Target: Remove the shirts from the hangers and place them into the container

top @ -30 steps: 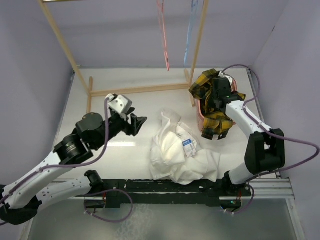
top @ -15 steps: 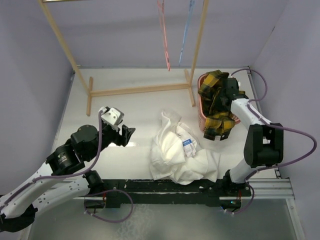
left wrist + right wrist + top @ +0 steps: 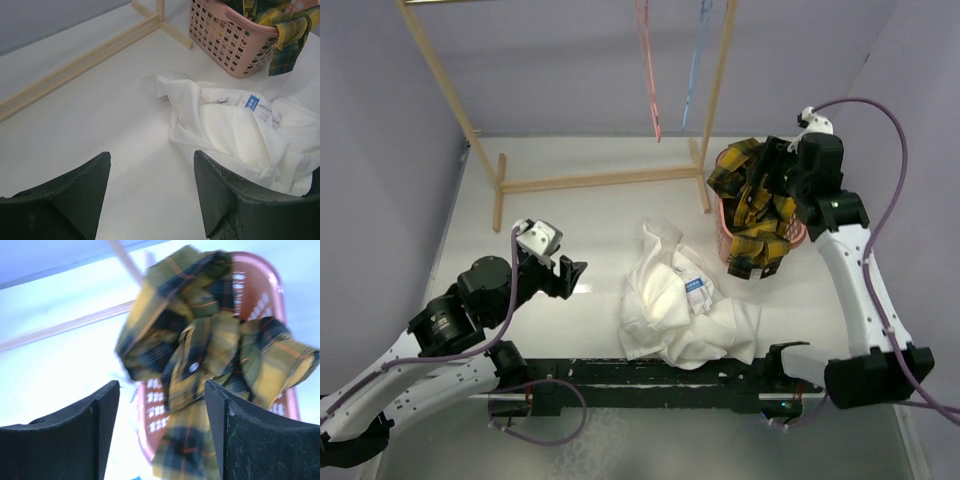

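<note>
Left claw [image 3: 150, 160] and right claw [image 3: 162, 386] open, empty: we should tuck the yellow-and-black plaid flannel shirt's [image 3: 750, 195] overhanging sleeve [image 3: 285, 50] inside the salmon-pink plastic lattice basket [image 3: 220, 45] at the table's [image 3: 100, 100] right edge.

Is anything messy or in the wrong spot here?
Yes. The plaid shirt sits heaped on the pink basket, with one end dangling over the rim outside. The white shirt lies crumpled on the table beside the basket, not in it.
</note>
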You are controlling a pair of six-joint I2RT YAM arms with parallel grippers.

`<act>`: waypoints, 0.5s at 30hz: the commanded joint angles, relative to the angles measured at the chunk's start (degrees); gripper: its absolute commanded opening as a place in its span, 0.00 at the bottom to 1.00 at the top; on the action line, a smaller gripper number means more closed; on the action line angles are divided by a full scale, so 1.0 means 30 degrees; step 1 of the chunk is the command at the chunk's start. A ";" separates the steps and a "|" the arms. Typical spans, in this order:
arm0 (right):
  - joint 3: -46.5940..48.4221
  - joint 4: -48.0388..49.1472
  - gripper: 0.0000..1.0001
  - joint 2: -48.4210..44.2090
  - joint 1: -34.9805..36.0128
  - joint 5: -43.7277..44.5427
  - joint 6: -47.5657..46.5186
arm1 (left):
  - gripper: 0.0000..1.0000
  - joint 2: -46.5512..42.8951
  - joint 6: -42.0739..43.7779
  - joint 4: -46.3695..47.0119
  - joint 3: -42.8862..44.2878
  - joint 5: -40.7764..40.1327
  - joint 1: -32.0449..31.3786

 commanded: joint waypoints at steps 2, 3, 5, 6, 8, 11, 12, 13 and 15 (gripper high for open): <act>-0.0388 -0.2961 0.74 -0.3368 0.3323 -0.2350 -0.0850 | 0.71 0.0364 -0.1500 0.0252 -0.0060 -0.0300 -0.0007; -0.0823 -0.3376 0.74 -0.3851 0.4203 -0.2772 -0.0738 | 0.71 0.0596 -0.2046 0.0085 0.0095 -0.0428 -0.0021; -0.2019 -0.4036 0.77 -0.4876 0.5921 -0.3189 -0.0287 | 0.70 0.0962 -0.3386 -0.0152 0.0222 -0.0725 -0.0021; -0.2763 -0.4365 0.77 -0.5321 0.6783 -0.3177 -0.0125 | 0.70 0.0986 -0.4091 -0.0061 -0.0001 -0.0837 -0.0023; -0.4167 -0.4834 0.78 -0.6139 0.8122 -0.2699 0.0445 | 0.70 0.0739 -0.5092 0.0743 -0.0943 -0.0658 -0.0021; -0.6424 -0.4580 0.82 -0.7205 0.9237 -0.2893 0.1351 | 0.70 0.0174 -0.6331 0.2310 -0.2740 -0.0499 -0.0010; -0.7078 -0.4604 0.82 -0.7345 0.9461 -0.2840 0.1581 | 0.69 0.0104 -0.6524 0.2777 -0.3180 -0.0457 0.0000; -0.7504 -0.4541 0.83 -0.7369 0.9654 -0.2782 0.1826 | 0.69 0.0066 -0.6706 0.3048 -0.3440 -0.0470 -0.0006; -0.8289 -0.4034 0.83 -0.7151 1.0039 -0.3042 0.2148 | 0.69 0.0153 -0.6832 0.3340 -0.3721 -0.0465 -0.0023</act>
